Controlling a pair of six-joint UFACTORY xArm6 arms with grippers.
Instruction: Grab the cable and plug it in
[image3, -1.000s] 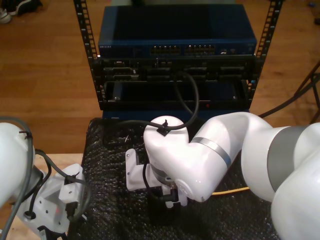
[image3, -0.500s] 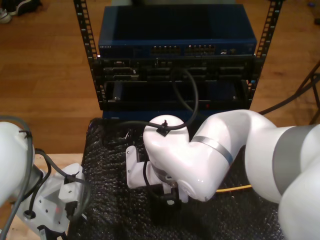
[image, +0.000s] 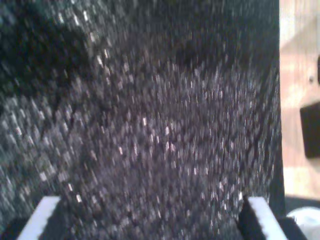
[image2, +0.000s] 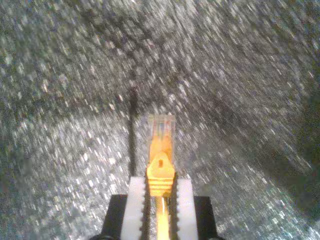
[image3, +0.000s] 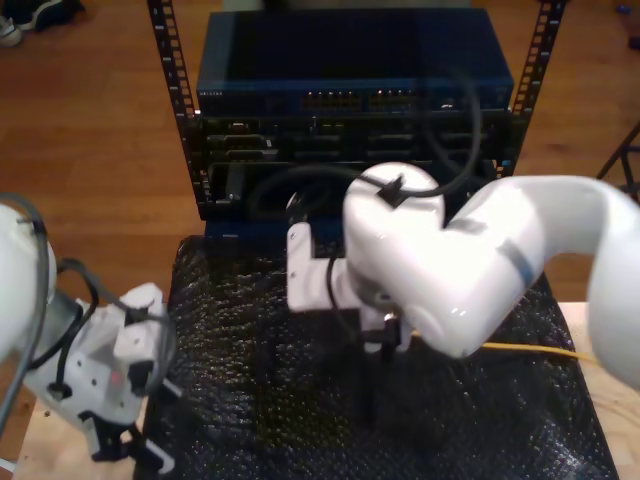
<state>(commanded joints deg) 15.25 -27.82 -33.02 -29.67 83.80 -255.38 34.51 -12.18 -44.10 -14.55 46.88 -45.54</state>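
STEP: cable in hand, plugging not yet done | my second hand (image2: 160, 200) pinches the yellow network cable (image2: 160, 165) behind its clear plug (image2: 161, 125), above the black bubble-wrap mat (image3: 250, 400) | my first hand (image: 150, 220) spread, holding nothing | NEXT: carry plug from the mat to the blue switch (image3: 350, 70), aligning with a port.

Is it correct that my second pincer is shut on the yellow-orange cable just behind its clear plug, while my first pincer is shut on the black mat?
Not fully. My first pincer is open above the black mat, gripping nothing, as the first wrist view shows. My second pincer is indeed shut on the yellow-orange cable just behind its clear plug.
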